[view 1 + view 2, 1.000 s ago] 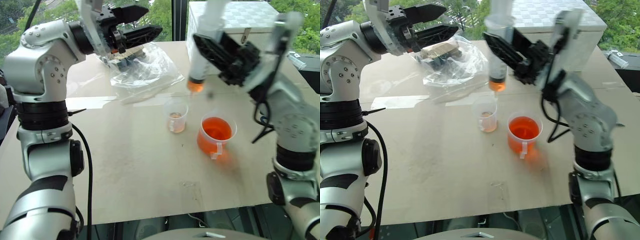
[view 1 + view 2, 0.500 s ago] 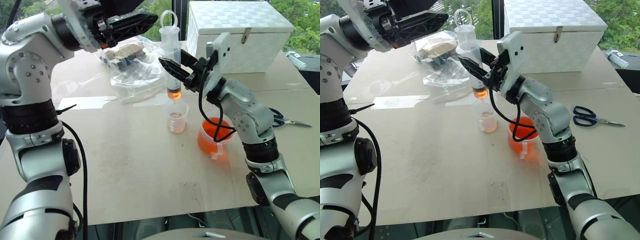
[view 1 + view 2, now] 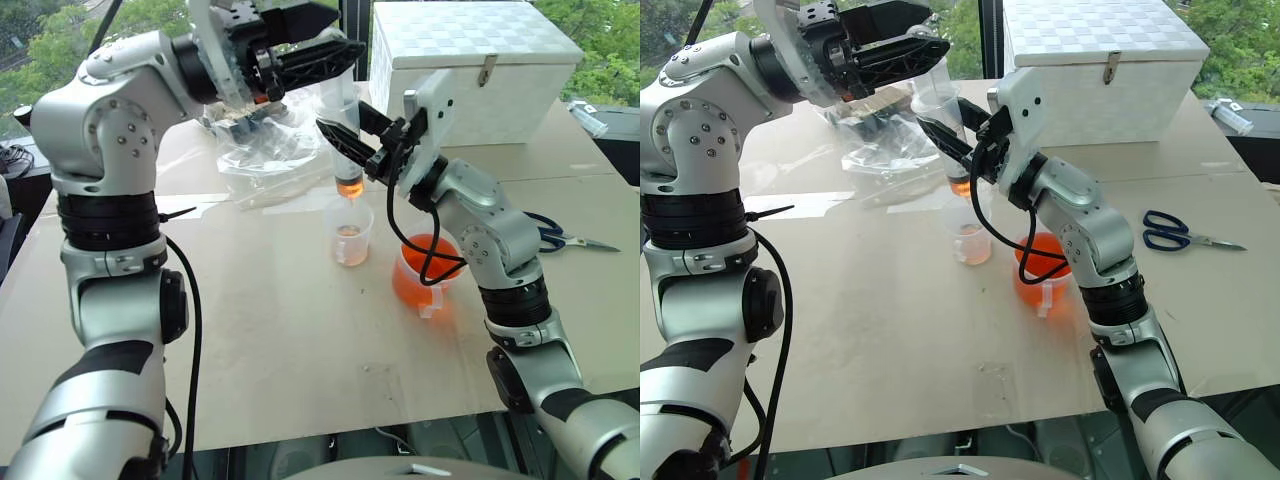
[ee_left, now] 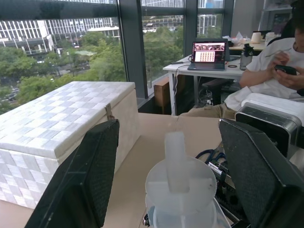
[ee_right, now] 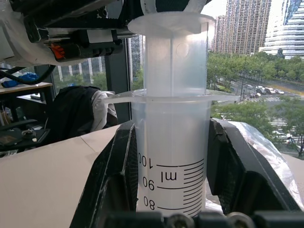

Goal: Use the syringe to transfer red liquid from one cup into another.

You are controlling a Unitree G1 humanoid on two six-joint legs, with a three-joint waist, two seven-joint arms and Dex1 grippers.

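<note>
My right tool (image 3: pixel 958 135) clamps the syringe (image 3: pixel 347 150) upright, tip over the small cup (image 3: pixel 350 232). My left tool (image 4: pixel 166 171) straddles the plunger (image 4: pixel 175 154), jaws apart, ready to press.

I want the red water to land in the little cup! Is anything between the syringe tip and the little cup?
Nothing visible. The syringe, clamped in the right gripper, hangs tip-down right over the open small cup, with only air between.

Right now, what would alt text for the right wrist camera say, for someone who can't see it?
A clear syringe with printed scale marks stands upright, clamped between the two black fingers of the right pincer. Its white plunger rises above the barrel, with windows and city towers behind.
</note>
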